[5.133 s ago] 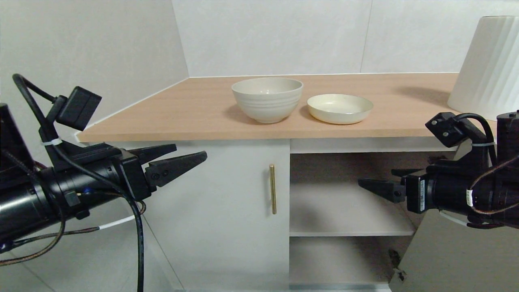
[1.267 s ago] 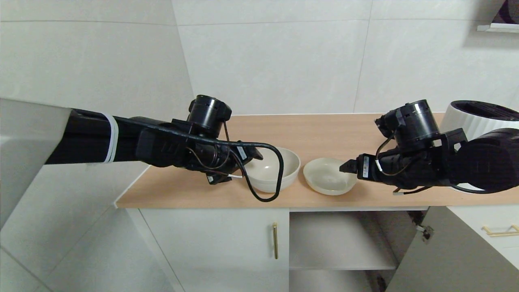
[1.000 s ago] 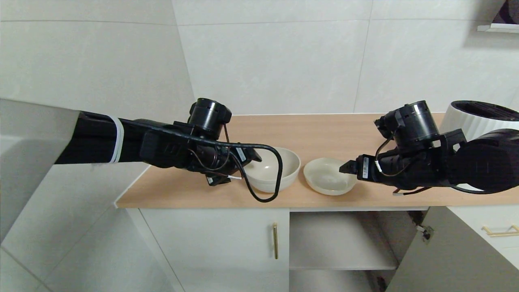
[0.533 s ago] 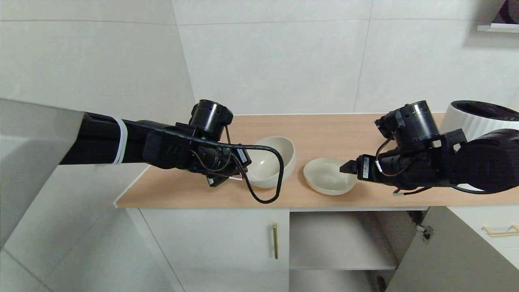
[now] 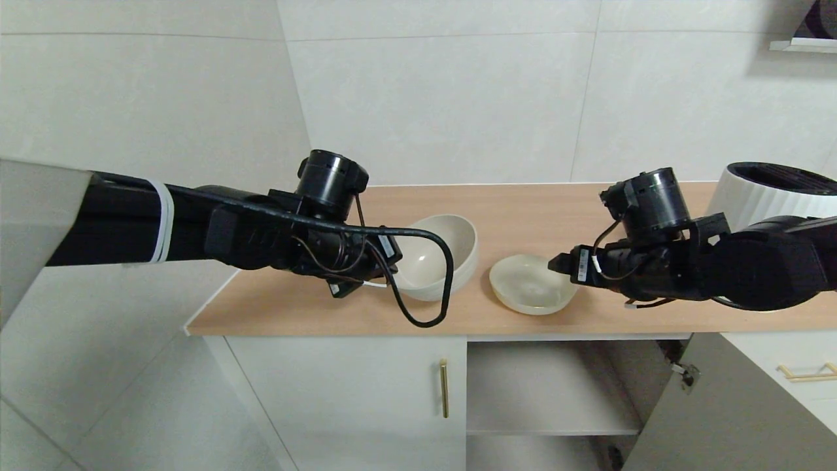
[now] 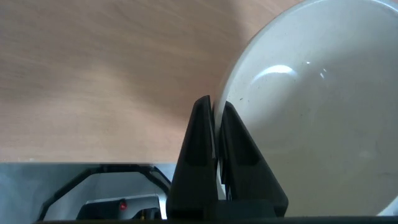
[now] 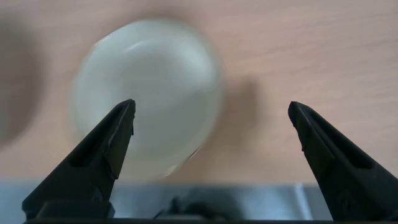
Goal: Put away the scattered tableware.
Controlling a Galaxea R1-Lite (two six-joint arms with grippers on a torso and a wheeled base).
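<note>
White tile behind, wooden desk (image 5: 523, 209) running across mid-frame. Left of centre, the left pincer (image 6: 216, 104) is pinched tight on the rim of the deep bowl (image 5: 437, 252), and up it tips, mouth turned sideways where a second ago it sat flat! Right of centre, the shallow dish (image 5: 531, 286) lies on the desk, with the right pincer (image 5: 557, 263) spread wide at its edge, lowered a touch. Bowl looks secured; the open cupboard shelf (image 5: 549, 392) at lower centre is the likely destination.

The left gripper (image 5: 397, 256) holds the bowl (image 5: 437, 252) tilted beside the shallow dish (image 5: 533, 286).
</note>
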